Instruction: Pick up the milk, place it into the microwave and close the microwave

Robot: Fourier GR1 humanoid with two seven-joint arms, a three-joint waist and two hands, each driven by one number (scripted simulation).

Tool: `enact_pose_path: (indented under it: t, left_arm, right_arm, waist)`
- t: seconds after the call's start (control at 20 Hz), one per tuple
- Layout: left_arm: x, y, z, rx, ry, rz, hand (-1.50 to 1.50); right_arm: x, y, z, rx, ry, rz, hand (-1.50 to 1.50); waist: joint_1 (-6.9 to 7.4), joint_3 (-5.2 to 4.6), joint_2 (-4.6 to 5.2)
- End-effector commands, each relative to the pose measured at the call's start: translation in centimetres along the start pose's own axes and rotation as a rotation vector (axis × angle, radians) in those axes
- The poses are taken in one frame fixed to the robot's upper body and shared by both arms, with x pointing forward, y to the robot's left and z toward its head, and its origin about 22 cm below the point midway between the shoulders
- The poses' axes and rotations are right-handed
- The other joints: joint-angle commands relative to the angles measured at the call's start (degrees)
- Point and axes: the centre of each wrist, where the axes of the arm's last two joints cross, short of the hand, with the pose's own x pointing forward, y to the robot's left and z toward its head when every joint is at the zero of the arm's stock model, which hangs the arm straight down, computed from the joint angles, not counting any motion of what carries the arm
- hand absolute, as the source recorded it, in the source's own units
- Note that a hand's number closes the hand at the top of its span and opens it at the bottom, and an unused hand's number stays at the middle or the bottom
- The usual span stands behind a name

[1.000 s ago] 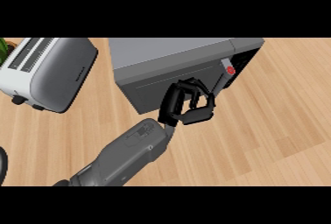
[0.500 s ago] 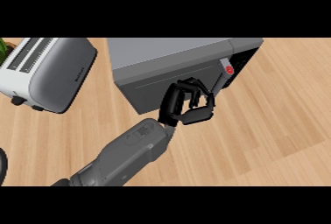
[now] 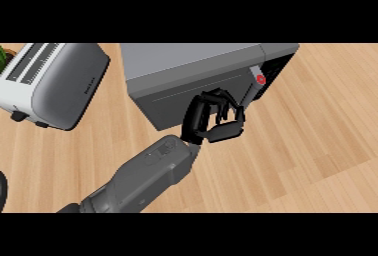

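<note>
Grey steel fills the upper middle of the head view, where the microwave (image 3: 193, 75) sits on the pale wooden counter (image 3: 310, 140), turned at a slant so that its front face looks down and slightly toward the lower right. Its door lies nearly flat against the body; a dark control panel shows at the right end, beside a narrow door handle that carries a red round mark (image 3: 260, 79).

One grey forearm (image 3: 144, 180) rises from the lower left edge and ends in a black robot hand (image 3: 214, 119) set against the lower right part of the microwave's front. Which arm it is cannot be settled from this single forearm alone; by its entry at the lower left it reads as the left. Its fingers (image 3: 220, 97) are bent, the tips touching the door face, and the thumb curls below them over the counter. Nothing is visible inside the curl, so the robot hand appears closed on nothing and resting against the door.

The milk is nowhere to be seen on the counter; whether it stands inside the microwave cannot be told, as the door hides the cavity.

At the upper left a white and grey toaster (image 3: 55, 82) stands well apart from the microwave, its two slots facing up and a dark lever at its lower end. A sliver of green foliage (image 3: 4, 54) shows at the far left edge, just behind the toaster. A dark curved shape (image 3: 3, 192) cuts the lower left border; what it is cannot be told.
</note>
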Motion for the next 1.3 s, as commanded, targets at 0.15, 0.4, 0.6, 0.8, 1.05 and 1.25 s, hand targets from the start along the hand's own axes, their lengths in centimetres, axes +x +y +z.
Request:
enact_pose_path:
  t: [0.15,0.4,0.6,0.8,1.05,1.25]
  left_arm:
    - [1.2,0.3,-2.9,0.019,-0.024,-0.022,1.50]
    - [1.2,0.2,-2.8,0.011,-0.024,-0.011,1.50]
    - [1.1,0.1,-2.7,0.018,-0.030,-0.015,1.50]
    - [1.2,0.0,-2.9,0.011,-0.035,-0.013,1.50]
    - [0.8,0.1,-2.5,0.014,-0.024,-0.001,1.50]
    - [1.2,-0.1,-3.0,0.013,-0.038,-0.005,1.50]
  right_arm:
    - [0.7,-2.0,-0.7,0.002,0.007,0.061,-1.50]
    - [0.0,-2.8,-0.5,-0.003,0.020,0.016,-1.50]
    - [-0.8,-3.0,-0.3,-0.031,0.001,-0.041,-1.50]
    - [-1.0,-3.9,-0.6,-0.043,0.000,-0.048,-1.50]
    - [-1.0,-4.7,-0.9,-0.037,-0.010,-0.063,-1.50]
    - [-1.1,-5.7,-1.0,-0.048,-0.010,-0.072,-1.50]
  waist:
    - [-0.63,-0.02,0.77]
    - [-0.18,0.11,1.06]
    - [-0.58,0.17,0.99]
    - [0.01,0.18,1.15]
    - [0.12,0.08,1.51]
    - [0.39,0.18,1.29]
